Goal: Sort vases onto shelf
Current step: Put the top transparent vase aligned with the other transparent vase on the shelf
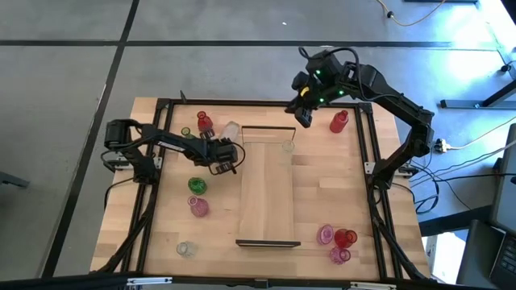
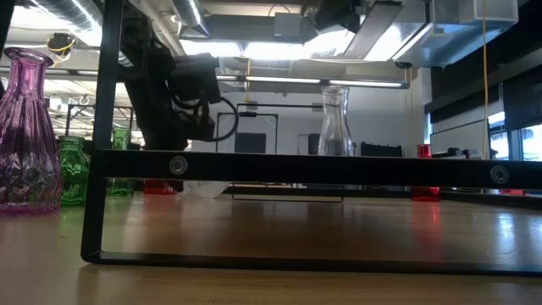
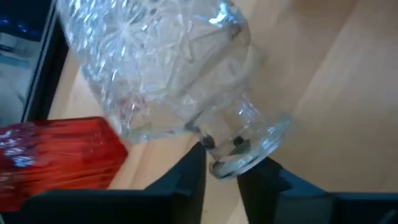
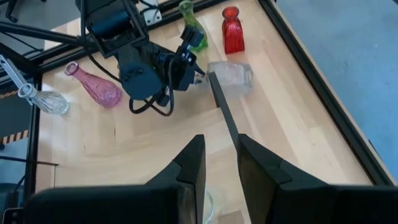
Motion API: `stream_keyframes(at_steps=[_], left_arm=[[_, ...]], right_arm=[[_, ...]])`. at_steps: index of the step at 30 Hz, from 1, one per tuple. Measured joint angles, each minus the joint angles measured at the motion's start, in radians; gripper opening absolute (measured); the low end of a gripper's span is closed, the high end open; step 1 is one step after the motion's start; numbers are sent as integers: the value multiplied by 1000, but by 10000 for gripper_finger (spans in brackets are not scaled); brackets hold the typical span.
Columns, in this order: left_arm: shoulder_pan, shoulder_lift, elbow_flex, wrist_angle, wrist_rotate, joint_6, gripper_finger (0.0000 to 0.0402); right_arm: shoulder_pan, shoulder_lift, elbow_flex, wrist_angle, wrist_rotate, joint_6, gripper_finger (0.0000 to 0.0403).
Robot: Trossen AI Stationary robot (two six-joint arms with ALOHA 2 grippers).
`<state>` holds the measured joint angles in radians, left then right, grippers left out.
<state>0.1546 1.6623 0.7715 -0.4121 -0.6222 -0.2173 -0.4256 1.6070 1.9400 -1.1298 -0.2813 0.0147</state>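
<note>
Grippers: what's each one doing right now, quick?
Left gripper: shut on the clear vase's neck.
Right gripper: open, holding nothing, above the shelf's far end.

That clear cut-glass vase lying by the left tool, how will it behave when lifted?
The clear vase lies on its side, but its square, flat-sided body is unlikely to roll if nudged. The left tool, at its mouth, meets smooth glass, so it could slip. The wide body beyond the narrow neck would probably sag downward when lifted.

Eleven glass vases show on the counter (image 1: pixel 322 193) - three red vases (image 1: pixel 339 122), two green vases (image 1: pixel 197 185), three pink vases (image 1: pixel 198 207) and three clear vases (image 1: pixel 186 249). There is one shelf (image 1: pixel 266 201), with two dark end frames.
</note>
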Motion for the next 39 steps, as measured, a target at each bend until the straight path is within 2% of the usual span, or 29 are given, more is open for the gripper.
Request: stream_keyframes(at_steps=[4, 12, 16, 23, 26, 34, 39], left_arm=[[0, 0, 0, 1, -40, -17, 24], [11, -3, 1, 6, -49, -18, 23], [7, -27, 37, -58, -48, -17, 23], [-15, -137, 123, -123, -59, -19, 22], [-19, -188, 161, -153, 4, -32, 22], [-19, -321, 225, -384, 139, -164, 22], [-20, -400, 227, -419, 323, -251, 22]], right_arm=[[0, 0, 0, -18, 0, 0, 76], [0, 0, 0, -19, 0, -1, 76], [0, 0, 0, -19, 0, -1, 76], [0, 0, 0, -19, 0, -1, 76], [0, 0, 0, -19, 0, -1, 76], [0, 0, 0, -14, 0, -23, 76], [0, 0, 0, 14, 0, -24, 76]])
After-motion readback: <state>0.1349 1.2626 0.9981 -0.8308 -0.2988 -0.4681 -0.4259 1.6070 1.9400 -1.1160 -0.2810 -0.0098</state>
